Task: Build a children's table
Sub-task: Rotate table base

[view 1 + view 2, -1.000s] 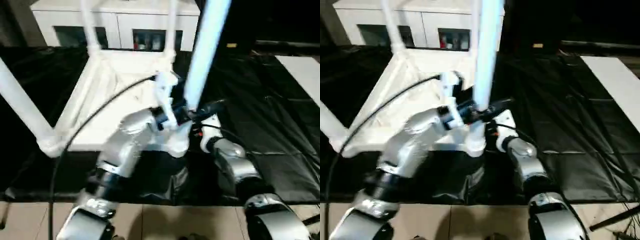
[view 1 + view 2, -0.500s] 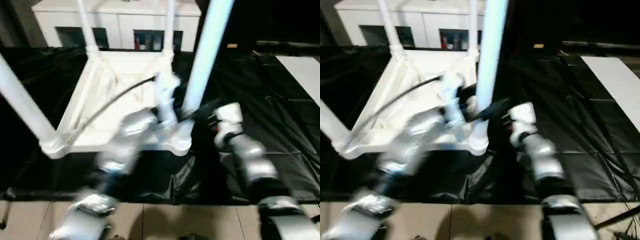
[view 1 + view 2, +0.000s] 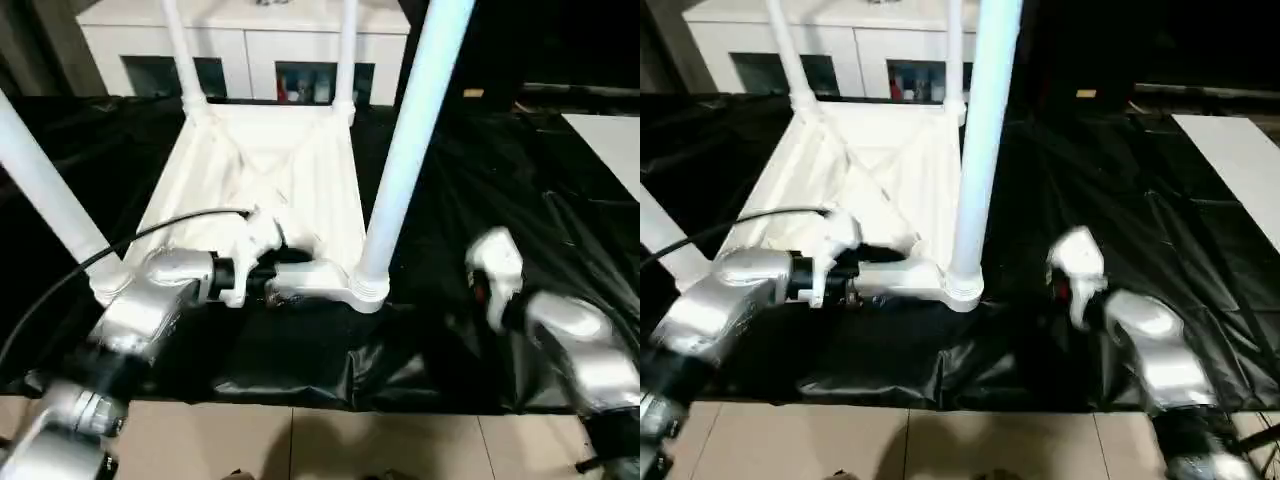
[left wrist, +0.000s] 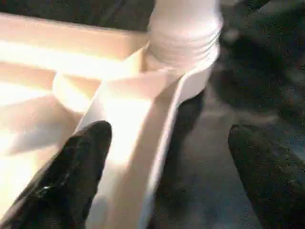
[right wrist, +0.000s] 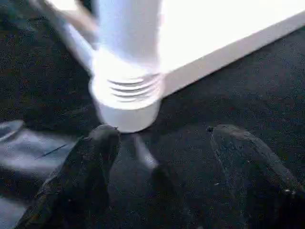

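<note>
Left gripper [image 4: 162, 167] is spread wide, straddling the near rim of the tabletop [image 3: 290, 170] just beside the near-right corner socket [image 3: 368, 290]. Right gripper [image 5: 162, 162] is also wide, holding nothing, off to the socket's right over the black sheet [image 3: 500, 180]. Tabletop lies ribbed side up on the sheet. A leg [image 3: 410, 140] stands upright in that socket; other legs rise at the remaining corners. White cabinet [image 3: 250, 45] sits beyond the socket.
</note>
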